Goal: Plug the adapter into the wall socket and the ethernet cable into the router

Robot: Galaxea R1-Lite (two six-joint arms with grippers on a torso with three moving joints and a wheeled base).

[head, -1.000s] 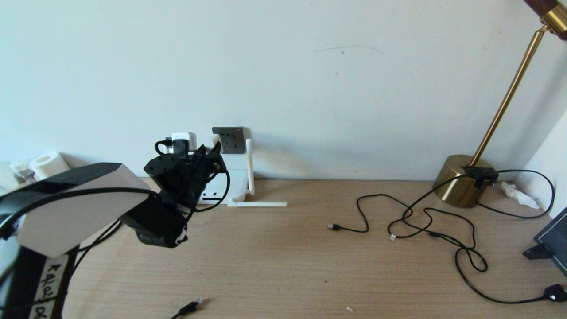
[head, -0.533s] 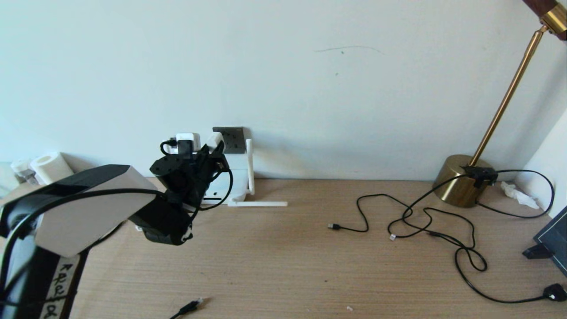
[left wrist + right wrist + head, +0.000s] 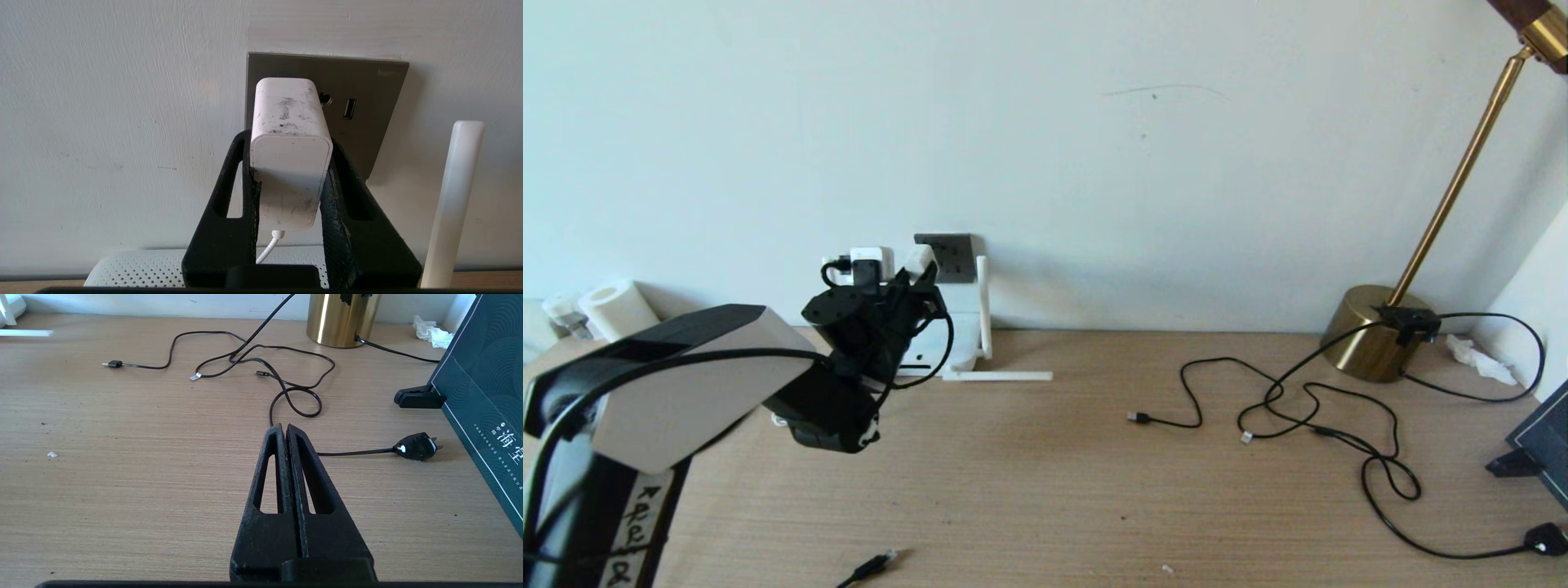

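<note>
Half a second ago our left gripper [image 3: 291, 179] sat slightly lower and further from the wall socket [image 3: 359, 94]; now, jaws clamped on the adapter [image 3: 291, 151], we have its front end up against the socket's left part, so we judge insertion is nearly underway. Our right gripper [image 3: 286, 435], closed on nothing, waits well right of the socket near the power cable.

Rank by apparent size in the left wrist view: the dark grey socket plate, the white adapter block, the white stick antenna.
1. Dark grey square wall socket, though the adapter covers part of it.
2. White rounded adapter, held in the left gripper; nearness to the camera enlarges it.
3. White stick antenna: long but thin, so unsure against the adapter.
</note>
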